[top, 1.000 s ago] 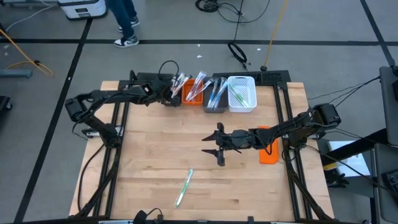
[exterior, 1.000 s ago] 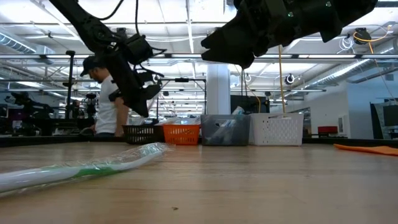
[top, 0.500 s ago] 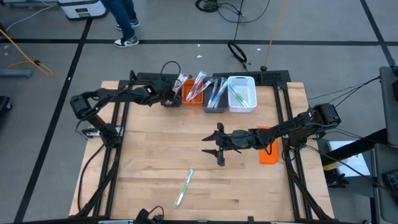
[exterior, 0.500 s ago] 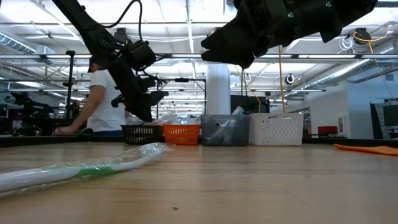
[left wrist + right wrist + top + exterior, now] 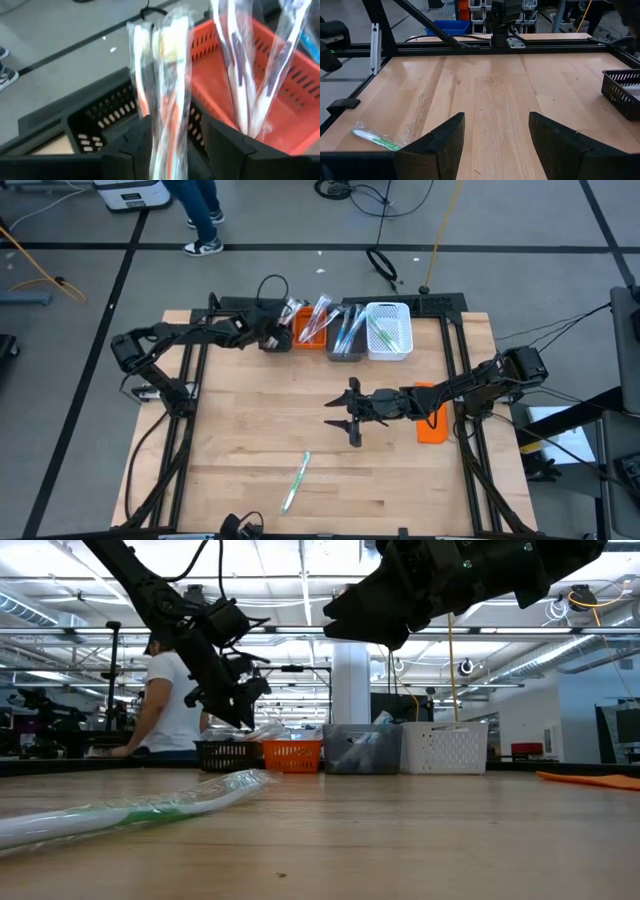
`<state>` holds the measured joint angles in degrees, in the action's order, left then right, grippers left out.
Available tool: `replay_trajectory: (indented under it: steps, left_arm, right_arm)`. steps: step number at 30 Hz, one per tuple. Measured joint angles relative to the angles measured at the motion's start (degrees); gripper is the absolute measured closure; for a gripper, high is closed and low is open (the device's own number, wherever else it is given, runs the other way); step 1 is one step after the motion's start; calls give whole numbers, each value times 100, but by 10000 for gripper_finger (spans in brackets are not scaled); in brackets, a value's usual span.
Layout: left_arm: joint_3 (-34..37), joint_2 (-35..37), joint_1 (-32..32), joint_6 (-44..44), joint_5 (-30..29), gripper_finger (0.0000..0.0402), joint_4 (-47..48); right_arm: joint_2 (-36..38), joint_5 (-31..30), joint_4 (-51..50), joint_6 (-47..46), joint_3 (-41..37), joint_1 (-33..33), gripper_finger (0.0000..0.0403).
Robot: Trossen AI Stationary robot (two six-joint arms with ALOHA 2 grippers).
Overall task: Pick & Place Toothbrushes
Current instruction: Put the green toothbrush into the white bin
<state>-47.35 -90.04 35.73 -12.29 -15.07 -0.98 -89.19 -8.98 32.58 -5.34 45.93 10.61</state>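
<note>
No legible text, label, brand, number or sign found in any view. Wrapped toothbrushes (image 5: pixel 165 95), orange bin (image 5: pixel 280 85) and black bin (image 5: pixel 95 120) checked close up: no readable print. White unit on the floor (image 5: pixel 130 194) checked from above: markings too small to read.

four bins (image 5: pixel 346 332), one loose toothbrush (image 5: pixel 296 481), two grippers (image 5: pixel 352 420)

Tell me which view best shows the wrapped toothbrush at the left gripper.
The left wrist view: the wrapped toothbrush stands close up between the left gripper's open fingers, over the black bin. The high view shows it tiny, the low view barely, and the right wrist view not at all.
</note>
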Motion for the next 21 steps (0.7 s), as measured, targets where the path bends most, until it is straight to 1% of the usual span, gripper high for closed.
replay_trajectory:
  steps: [4, 8, 10, 13, 15, 17, 21]
  left_arm:
    - [0, 197, -20, 4, 13, 222, 115]
    - [4, 595, -77, -65, 223, 221, 643]
    - [2, 888, -138, -286, 503, 223, 992]
    - [2, 1279, -304, -522, 1097, 224, 1579]
    - [2, 1484, -493, -671, 1445, 223, 1967]
    - [2, 1622, -757, -833, 1672, 222, 2297]
    - [2, 1690, -1543, -1219, 1718, 222, 2715]
  right_arm:
    - [0, 0, -4, 0, 0, 0, 190]
    - [0, -2, -11, 0, 0, 0, 190]
    - [0, -2, -11, 0, 0, 0, 190]
    - [0, -2, -11, 0, 0, 0, 190]
    - [0, -19, -13, 0, 0, 0, 190]
    - [0, -32, -15, 0, 0, 0, 190]
    - [0, -29, -24, -53, 0, -1, 190]
